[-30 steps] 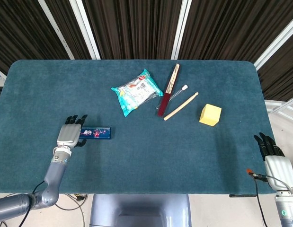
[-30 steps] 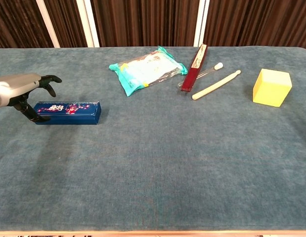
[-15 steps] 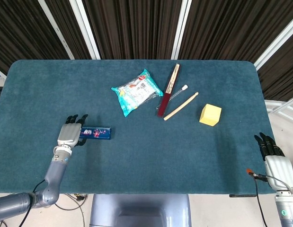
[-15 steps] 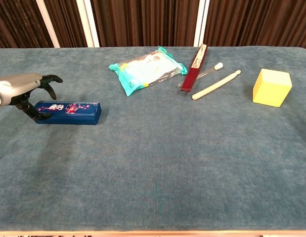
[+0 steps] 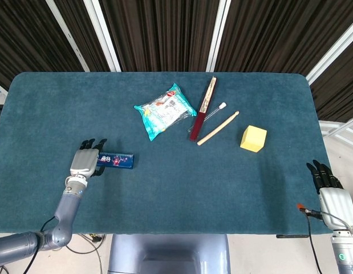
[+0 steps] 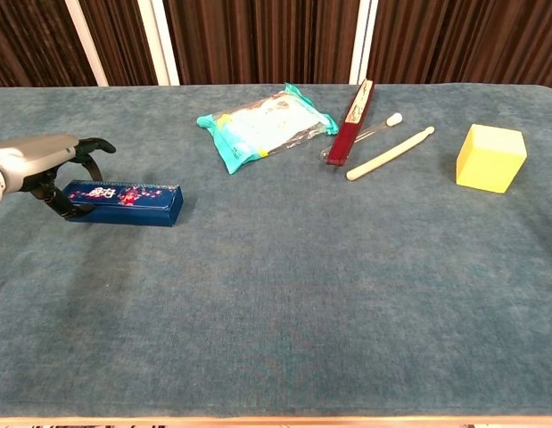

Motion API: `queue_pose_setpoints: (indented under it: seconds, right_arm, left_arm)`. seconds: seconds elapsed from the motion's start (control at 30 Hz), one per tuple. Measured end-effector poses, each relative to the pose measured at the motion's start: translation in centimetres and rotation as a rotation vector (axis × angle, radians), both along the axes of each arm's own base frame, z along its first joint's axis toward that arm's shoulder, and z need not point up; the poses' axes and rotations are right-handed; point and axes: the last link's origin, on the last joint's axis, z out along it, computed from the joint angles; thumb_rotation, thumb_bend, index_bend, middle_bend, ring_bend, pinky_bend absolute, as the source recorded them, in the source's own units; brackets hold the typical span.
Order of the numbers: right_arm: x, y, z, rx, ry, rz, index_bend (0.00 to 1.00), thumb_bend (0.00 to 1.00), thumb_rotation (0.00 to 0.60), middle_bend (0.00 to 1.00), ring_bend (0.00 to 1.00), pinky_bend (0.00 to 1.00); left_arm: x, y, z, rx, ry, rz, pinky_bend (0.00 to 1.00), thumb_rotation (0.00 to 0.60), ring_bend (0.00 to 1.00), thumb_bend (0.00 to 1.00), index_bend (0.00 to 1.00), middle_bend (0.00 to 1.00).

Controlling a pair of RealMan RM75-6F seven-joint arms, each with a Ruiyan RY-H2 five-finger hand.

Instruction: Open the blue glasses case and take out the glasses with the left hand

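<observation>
Left hand (image 6: pixel 45 162) sits at the left end of the blue glasses case (image 6: pixel 124 203), fingers curved over that end, thumb down at its near side; looks like it grips the end, contact not fully clear. Same hand in head view (image 5: pixel 85 160), fingers spread over the case end (image 5: pixel 117 161). Case lid shut, case lying flat on the table's left side. Right hand (image 5: pixel 331 191) at the table's near right corner, fingers apart, holding nothing, off the cloth edge. Table (image 6: pixel 284 294) covered in teal carpet-like cloth. Farther back: snack bag (image 6: pixel 262 126), dark red flat stick (image 6: pixel 350 125), pale wooden stick (image 6: pixel 390 153), thin tube (image 6: pixel 371 134) between them, yellow block (image 6: pixel 490 158) at right. Dark slatted wall with white bars (image 5: pixel 102 31) behind.
</observation>
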Motion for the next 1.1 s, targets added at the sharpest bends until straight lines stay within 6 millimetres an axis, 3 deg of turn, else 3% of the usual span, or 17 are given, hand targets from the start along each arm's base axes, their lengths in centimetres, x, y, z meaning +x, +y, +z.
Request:
queue_pose_setpoints:
  seconds: [0.57,1.1]
  right_arm:
    - [0.0,0.0,0.0,0.0,-0.002,-0.003,0.0,0.19,0.6,0.0,0.0,0.22]
    - [-0.2,-0.1,0.0,-0.003,-0.005,-0.017,0.0,0.19,0.6,0.0,0.0,0.22]
  left_arm:
    - [0.1,0.1,0.0,0.007,-0.015,0.001,0.06,0.6,0.0,0.46,0.12,0.32]
    - [1.2,3.2,-0.4,0.053,-0.012,-0.023,0.06,0.6,0.0,0.46,0.11,0.29]
